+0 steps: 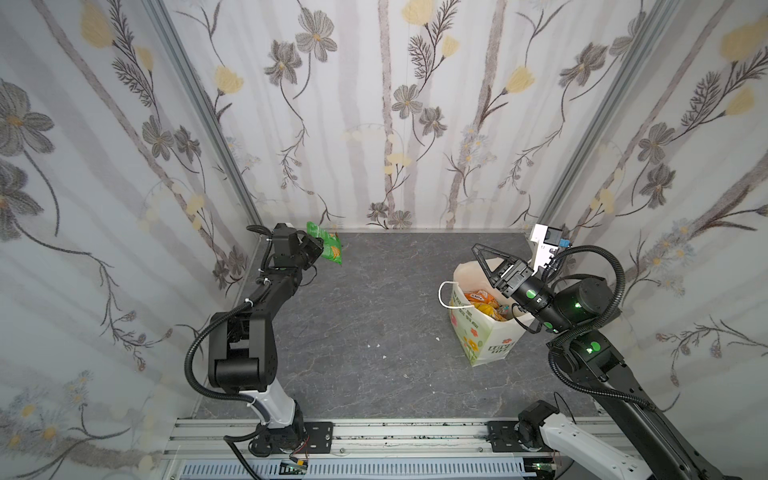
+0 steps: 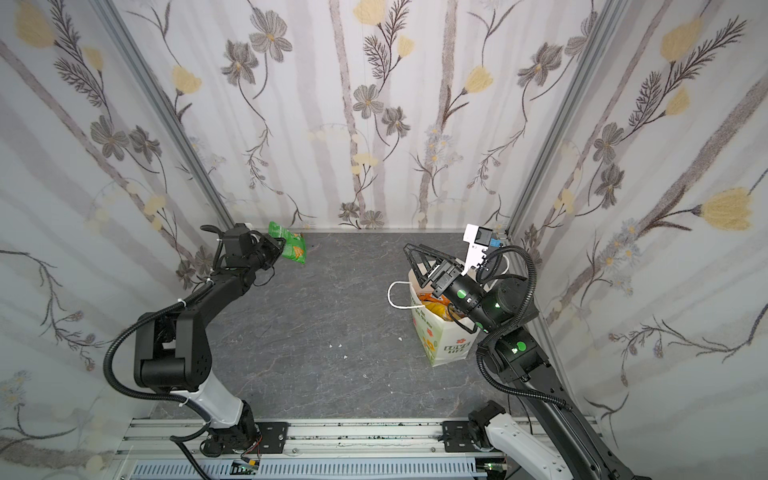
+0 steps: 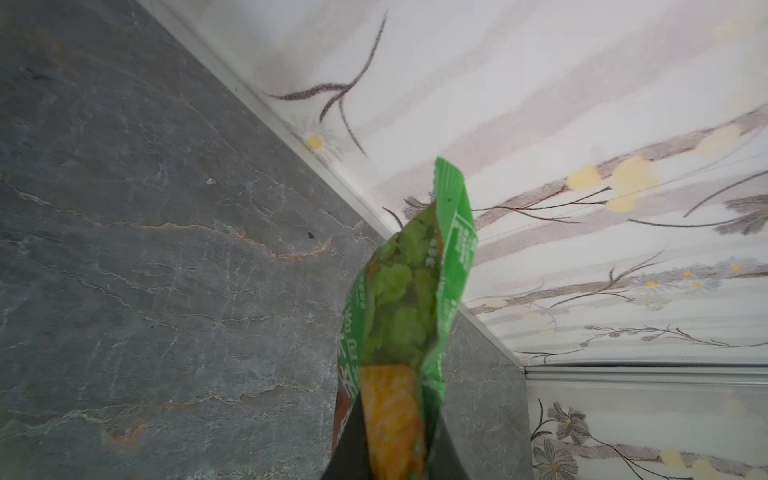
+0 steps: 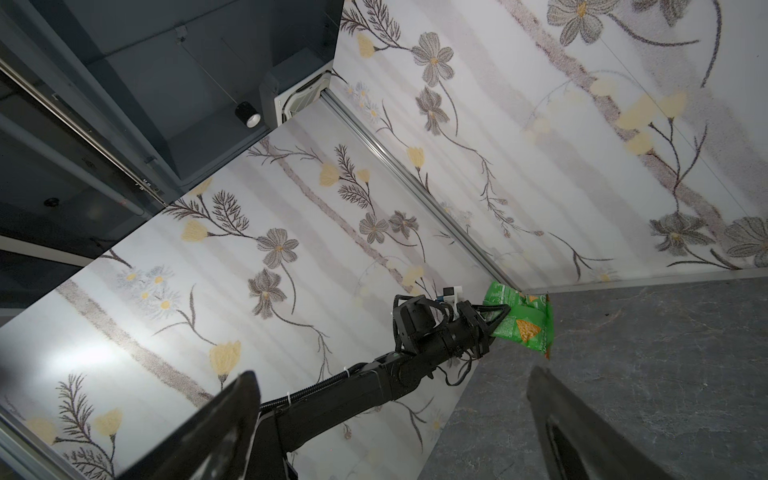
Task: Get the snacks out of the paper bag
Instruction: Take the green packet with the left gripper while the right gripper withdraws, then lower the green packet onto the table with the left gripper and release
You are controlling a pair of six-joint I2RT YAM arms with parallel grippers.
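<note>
At the far left corner of the desk (image 1: 374, 316), the left end effector (image 1: 314, 250) clenches 1 green snack packet (image 1: 329, 248).
The right end effector (image 1: 488, 262) hangs released over the upright paper bag (image 1: 478, 338), orange and yellow snacks (image 1: 482, 301) inside.

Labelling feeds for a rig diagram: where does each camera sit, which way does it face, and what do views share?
Top view: overhead near the rail, facing down at the table; left arm and right arm show.
Top view: same head, nearly equal sight; paper bag, both arms.
Left wrist: on the left arm, facing along its fingers at the green packet they pinch.
Right wrist: on the right arm, facing across the table at the left gripper; own fingers spread.
Shared: all four show the green packet.
</note>
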